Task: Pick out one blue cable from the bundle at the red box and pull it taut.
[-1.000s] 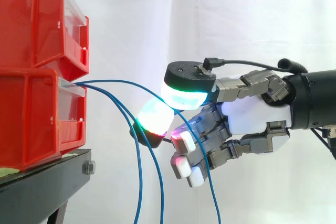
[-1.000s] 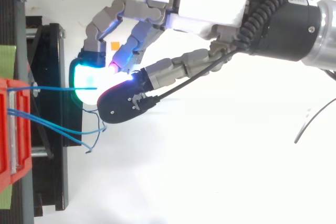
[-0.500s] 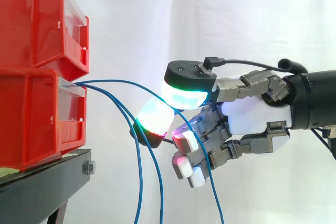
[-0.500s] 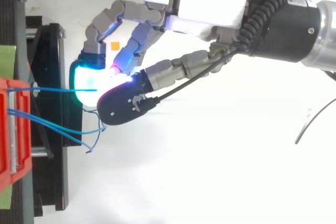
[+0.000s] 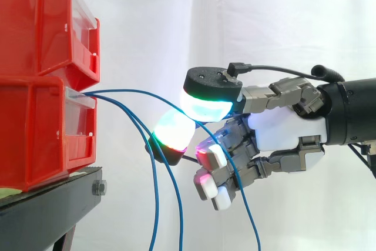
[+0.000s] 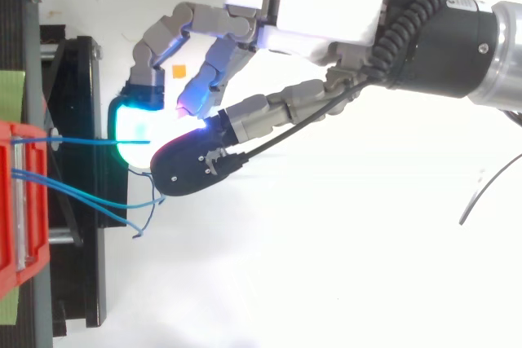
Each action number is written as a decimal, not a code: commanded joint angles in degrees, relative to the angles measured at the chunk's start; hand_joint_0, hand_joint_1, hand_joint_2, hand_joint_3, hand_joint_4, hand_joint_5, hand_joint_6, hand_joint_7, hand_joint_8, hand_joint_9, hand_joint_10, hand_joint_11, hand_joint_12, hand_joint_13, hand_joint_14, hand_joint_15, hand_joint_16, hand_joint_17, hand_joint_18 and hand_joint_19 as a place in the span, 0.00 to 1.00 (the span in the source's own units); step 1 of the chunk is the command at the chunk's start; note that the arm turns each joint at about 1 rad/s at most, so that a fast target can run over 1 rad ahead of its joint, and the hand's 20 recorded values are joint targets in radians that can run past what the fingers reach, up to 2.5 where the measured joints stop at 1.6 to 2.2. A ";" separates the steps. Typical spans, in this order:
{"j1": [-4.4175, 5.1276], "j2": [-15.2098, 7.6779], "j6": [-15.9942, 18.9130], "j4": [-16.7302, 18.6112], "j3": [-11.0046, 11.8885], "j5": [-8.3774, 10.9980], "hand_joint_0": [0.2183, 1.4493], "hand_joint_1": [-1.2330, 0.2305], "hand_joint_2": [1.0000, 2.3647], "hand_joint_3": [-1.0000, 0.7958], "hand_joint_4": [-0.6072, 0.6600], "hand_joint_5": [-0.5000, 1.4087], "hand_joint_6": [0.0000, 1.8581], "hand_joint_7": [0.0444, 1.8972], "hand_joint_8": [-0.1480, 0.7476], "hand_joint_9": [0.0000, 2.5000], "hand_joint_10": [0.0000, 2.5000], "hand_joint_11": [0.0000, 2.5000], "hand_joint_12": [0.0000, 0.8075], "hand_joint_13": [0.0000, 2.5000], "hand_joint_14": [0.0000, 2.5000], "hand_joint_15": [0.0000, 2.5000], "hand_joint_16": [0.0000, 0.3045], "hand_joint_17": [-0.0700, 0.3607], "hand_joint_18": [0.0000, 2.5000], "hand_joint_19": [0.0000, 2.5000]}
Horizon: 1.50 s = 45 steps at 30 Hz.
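Blue cable (image 5: 135,91) is arcing out of the lower red box (image 5: 35,127) at the left of the side view and running nearly level toward mid-frame, straight into the hand (image 5: 282,130). The hand is reaching in from the right, and its two big glowing pads (image 5: 205,107) are closing together on that strand, pinching it. Past the pinch the loose tail is dropping toward the lower right. In the top view the same cable (image 6: 81,141) is lying left to right, ending at the cyan pad. It is bowing gently, so I am judging some slack left, and a pull toward the right edge, along the cable's own line, is looking like the way to tauten it. Two other blue cables (image 5: 154,204) are hanging down just beside the box, apart from the pinch.
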 commanded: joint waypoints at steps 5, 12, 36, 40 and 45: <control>0.00 0.02 0.15 0.13 -0.07 -0.01 0.26 0.43 0.01 0.35 0.50 0.19 0.51 0.42 0.47 0.45 0.01 0.36 0.45 0.38 0.01 0.30 0.18 0.45 0.30 0.31; 0.09 -0.07 0.15 0.04 -0.07 -0.01 0.25 0.43 0.00 0.31 0.51 0.19 0.50 0.41 0.47 0.46 0.01 0.36 0.45 0.39 0.01 0.30 0.19 0.46 0.30 0.30; 0.09 0.02 0.42 -0.05 -0.07 -0.27 0.29 0.33 0.01 0.51 0.43 0.22 0.50 0.48 0.49 0.50 0.01 0.35 0.48 0.41 0.01 0.28 0.20 0.47 0.34 0.28; 0.18 0.02 0.77 -0.05 -0.07 -0.71 0.29 0.33 0.01 0.51 0.44 0.22 0.50 0.48 0.50 0.49 0.01 0.34 0.46 0.42 0.01 0.26 0.19 0.47 0.34 0.27; 0.09 -0.07 3.76 -0.49 -0.07 -1.59 0.29 0.34 0.01 0.50 0.44 0.21 0.50 0.48 0.51 0.48 0.01 0.33 0.44 0.40 0.01 0.23 0.18 0.45 0.34 0.25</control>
